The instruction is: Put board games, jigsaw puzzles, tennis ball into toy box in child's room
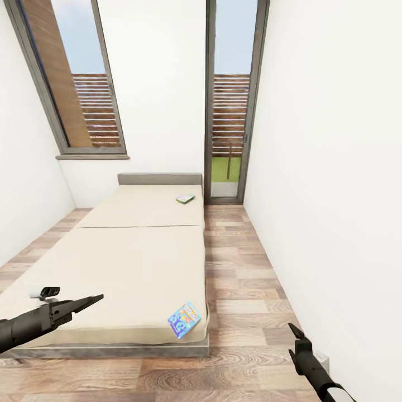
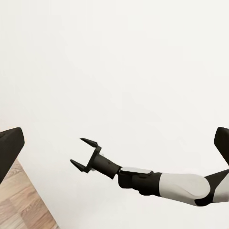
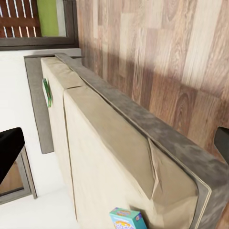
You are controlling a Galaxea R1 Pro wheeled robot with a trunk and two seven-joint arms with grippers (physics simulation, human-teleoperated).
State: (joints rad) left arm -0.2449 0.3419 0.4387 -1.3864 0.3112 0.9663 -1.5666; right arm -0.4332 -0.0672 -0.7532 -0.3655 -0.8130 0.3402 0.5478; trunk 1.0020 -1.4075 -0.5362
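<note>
We are judging the blue carton (image 1: 184,320) light, stiff; taking its overhanging bed (image 1: 139,262) corner, right gripper (image 2: 84,153) spread wide, left gripper (image 1: 92,302) unclear

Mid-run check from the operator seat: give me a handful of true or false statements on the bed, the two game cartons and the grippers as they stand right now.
1. Two game cartons lie on the bed. True: the blue carton and the green-white carton.
2. The blue carton sits near the headboard. False: it lies at the bed's near corner, close to the foot edge; the green-white one is near the headboard.
3. The right gripper is open and empty. True: the left wrist view shows its fingers spread with nothing between them.
4. The left gripper holds a carton. False: it holds nothing and hangs over the bed's near end.
5. The two cartons touch each other. False: they lie far apart along the bed's right side.
</note>
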